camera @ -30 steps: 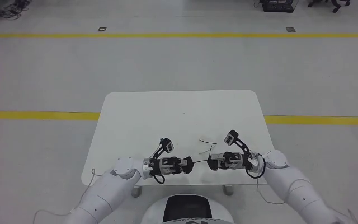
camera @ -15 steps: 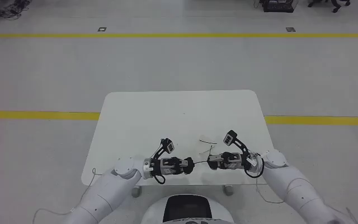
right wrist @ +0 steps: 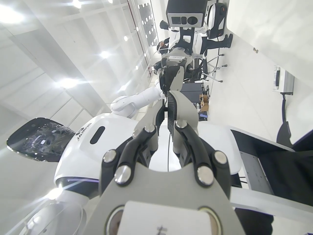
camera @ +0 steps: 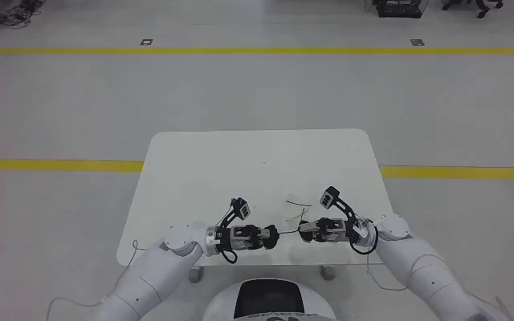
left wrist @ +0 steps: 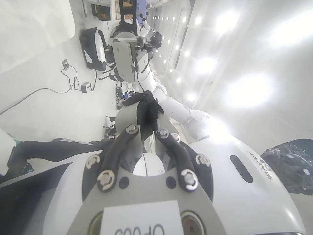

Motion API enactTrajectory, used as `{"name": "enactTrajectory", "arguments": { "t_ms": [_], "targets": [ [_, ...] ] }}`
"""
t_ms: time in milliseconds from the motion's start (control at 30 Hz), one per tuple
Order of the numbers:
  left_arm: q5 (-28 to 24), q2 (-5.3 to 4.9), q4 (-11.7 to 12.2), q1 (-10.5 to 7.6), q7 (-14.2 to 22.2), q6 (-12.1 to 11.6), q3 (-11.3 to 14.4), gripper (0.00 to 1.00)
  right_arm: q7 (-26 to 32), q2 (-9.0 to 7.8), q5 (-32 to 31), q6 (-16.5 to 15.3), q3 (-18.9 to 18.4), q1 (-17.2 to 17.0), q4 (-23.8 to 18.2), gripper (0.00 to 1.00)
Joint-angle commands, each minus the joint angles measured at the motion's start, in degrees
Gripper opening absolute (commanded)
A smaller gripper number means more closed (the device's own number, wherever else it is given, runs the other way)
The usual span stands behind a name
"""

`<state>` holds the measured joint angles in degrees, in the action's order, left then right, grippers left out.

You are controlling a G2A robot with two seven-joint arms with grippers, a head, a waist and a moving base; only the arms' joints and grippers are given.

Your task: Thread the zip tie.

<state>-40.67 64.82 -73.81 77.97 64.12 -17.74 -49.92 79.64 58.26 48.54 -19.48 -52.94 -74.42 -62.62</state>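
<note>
Where the zip tie (camera: 287, 233) hangs: in air over the table's (camera: 241, 160) near edge.
Left gripper (camera: 275, 234): clenched on 1 end.
Right gripper (camera: 302, 232): clenched on the other end.

The white rectangular counter (camera: 241, 160) has a smooth, matt top. The thin black plastic zip tie (right wrist: 168, 152) looks smooth and slim. The right gripper (right wrist: 168, 96) has fingers (right wrist: 187, 110) with a matt grey shell (metal or plastic, I cannot tell), lined with ribbed black rubbery pads (right wrist: 171, 116). Its matt black links (right wrist: 193, 138) turn on bright polished metal pins (right wrist: 124, 173). The left gripper (left wrist: 145, 99) is made alike, with a dull grey base plate (left wrist: 144, 192) and a white paper-like label (left wrist: 144, 218).
</note>
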Motion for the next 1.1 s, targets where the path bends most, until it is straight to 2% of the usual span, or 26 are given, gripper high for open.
{"name": "enactTrajectory", "arguments": {
  "t_ms": [0, 33, 67, 167, 800, 900, 1067],
  "targets": [
    [0.3, -0.02, 0.2, -0.13, -0.8, 0.3, 0.1, 0.10, 0.0, 0.02, 0.0, 0.0, 0.0, 0.0, 0.1, 0.00],
    [0.6, -0.04, 0.2, -0.19, -1.2, 0.4, 0.2, 0.49, 0.0, 0.03, 0.0, 0.0, 0.0, 0.0, 0.1, 0.00],
    [0.8, -0.05, 0.3, -0.18, -1.9, 0.6, 0.2, 1.00, 0.0, 0.05, 0.1, 0.0, -0.1, 0.0, 0.2, 0.00],
    [1.7, -0.12, 0.2, -0.12, -4.0, 0.7, 0.2, 1.00, 0.0, 0.09, 0.4, 0.0, -0.4, 0.0, 0.4, 0.00],
    [1.7, -0.12, 0.2, -0.12, -4.0, 0.7, 0.2, 1.00, -0.4, 0.31, 1.5, 0.0, -0.9, -0.3, 1.2, 0.00],
    [3.1, 0.08, -1.2, -0.10, -7.0, 1.6, 1.1, 1.00, -1.9, 0.46, 2.2, 0.0, -1.8, -1.3, -0.3, 0.00],
    [4.2, 0.84, -2.3, -0.61, -11.7, 2.6, 3.5, 1.00, 0.0, 1.11, 4.4, 0.0, -4.5, -2.9, -1.0, 0.00]
  ]
}}
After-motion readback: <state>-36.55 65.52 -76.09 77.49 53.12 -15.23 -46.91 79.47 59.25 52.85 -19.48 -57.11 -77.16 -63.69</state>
